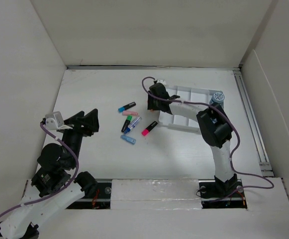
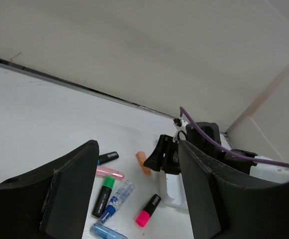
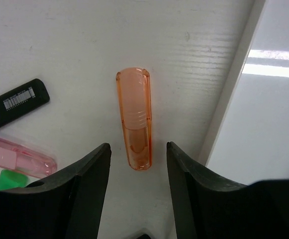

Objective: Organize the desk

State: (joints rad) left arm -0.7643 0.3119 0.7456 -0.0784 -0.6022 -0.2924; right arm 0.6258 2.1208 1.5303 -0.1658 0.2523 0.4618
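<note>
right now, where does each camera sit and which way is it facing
Top external: above and behind the bases, looking down on the matte-white desk; both arms show.
Left wrist: high over the desk, facing the far wall; left tool frames loose markers.
Right wrist: looking straight down at a translucent orange plastic marker between the right tool fingers.
Shared: both wrist views show that marker.

Desk [image 3: 84,40] is matte white, with a fine ribbed grain up close. The orange cap [image 3: 133,119] is see-through plastic, smooth and pretty shiny. Same deal with the pink marker [image 3: 17,157]. Black marker [image 3: 17,102] looks like dull plastic with a printed barcode label. Tray [image 3: 263,124] is smooth white with a soft sheen. Fingers [image 3: 84,194] are matte black.
</note>
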